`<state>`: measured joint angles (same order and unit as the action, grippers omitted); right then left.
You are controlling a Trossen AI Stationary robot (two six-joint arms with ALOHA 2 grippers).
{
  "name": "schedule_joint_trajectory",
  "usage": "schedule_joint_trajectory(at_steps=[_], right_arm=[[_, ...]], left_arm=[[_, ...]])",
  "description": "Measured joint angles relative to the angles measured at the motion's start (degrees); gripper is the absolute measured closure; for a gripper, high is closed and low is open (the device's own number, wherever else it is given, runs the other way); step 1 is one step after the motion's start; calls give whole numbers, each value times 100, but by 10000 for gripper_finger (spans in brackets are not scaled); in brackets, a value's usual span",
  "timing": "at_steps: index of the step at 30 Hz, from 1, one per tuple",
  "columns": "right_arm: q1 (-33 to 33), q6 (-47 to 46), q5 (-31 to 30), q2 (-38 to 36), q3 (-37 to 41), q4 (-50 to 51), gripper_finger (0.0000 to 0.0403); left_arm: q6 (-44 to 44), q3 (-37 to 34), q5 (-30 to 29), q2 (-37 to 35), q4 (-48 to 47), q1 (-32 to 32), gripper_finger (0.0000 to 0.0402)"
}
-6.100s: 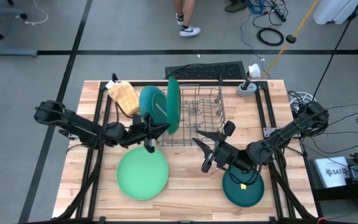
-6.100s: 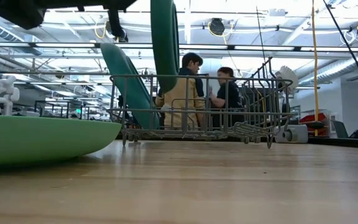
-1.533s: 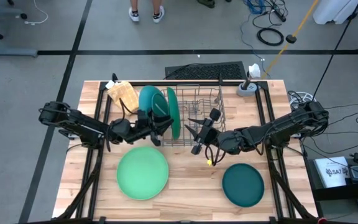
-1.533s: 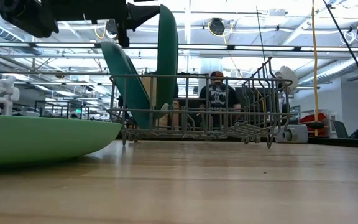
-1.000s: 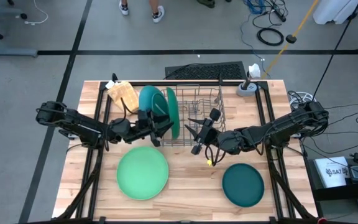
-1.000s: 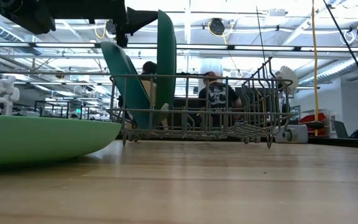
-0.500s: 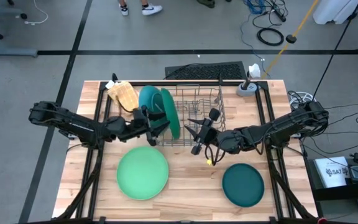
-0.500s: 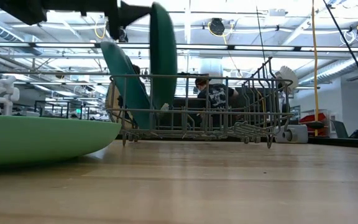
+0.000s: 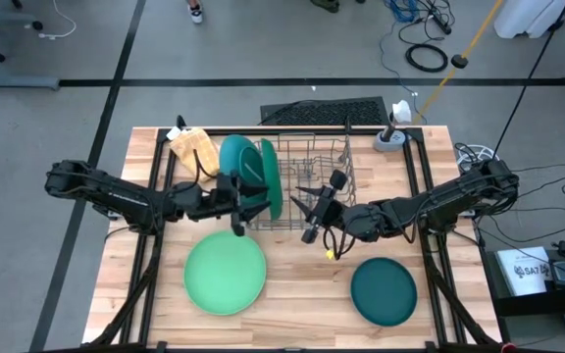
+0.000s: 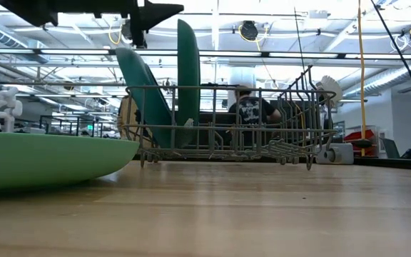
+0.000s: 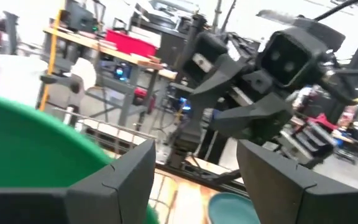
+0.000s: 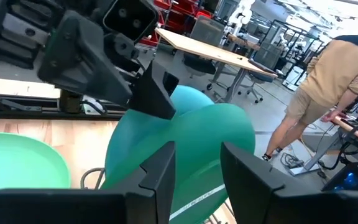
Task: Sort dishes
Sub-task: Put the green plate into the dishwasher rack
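Observation:
A dark green plate (image 9: 271, 178) stands upright on its lower rim in the grey wire rack (image 9: 322, 167). Beside it a teal plate (image 9: 233, 155) leans in the rack toward the table's left. A large light green plate (image 9: 226, 273) and a dark teal plate (image 9: 384, 291) lie flat on the table. My left gripper (image 9: 246, 200) is open just left of the dark green plate's (image 11: 23, 149) rim, with nothing between its fingers. My right gripper (image 9: 309, 213) hangs open at the rack's near side, facing the racked plates (image 12: 197, 137).
A tan waffle-textured lump (image 9: 194, 149) lies at the far left, left of the rack. A small grey stand (image 9: 390, 137) sits at the far right corner. People stand in the room beyond the table (image 12: 316, 81). Bare wood shows between the two flat plates (image 9: 307, 284).
My left gripper has opened beside the dark green plate's upper rim. The plate tipped briefly toward the left, then settled upright and slightly lower in the rack.

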<state>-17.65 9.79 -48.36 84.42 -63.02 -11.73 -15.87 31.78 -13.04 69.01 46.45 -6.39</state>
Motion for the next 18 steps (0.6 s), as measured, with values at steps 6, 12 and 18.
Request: schedule_joint_trajectory(at_steps=[6,12,18], right_arm=[[19,-74,214,2,0,3,284],[35,-108,229,1,0,1,284],[33,-108,229,2,0,1,284]], left_arm=[[-42,171,49,2,-411,0,166],[-250,281,-338,2,-676,9,166],[-326,284,-423,1,-697,-7,166]])
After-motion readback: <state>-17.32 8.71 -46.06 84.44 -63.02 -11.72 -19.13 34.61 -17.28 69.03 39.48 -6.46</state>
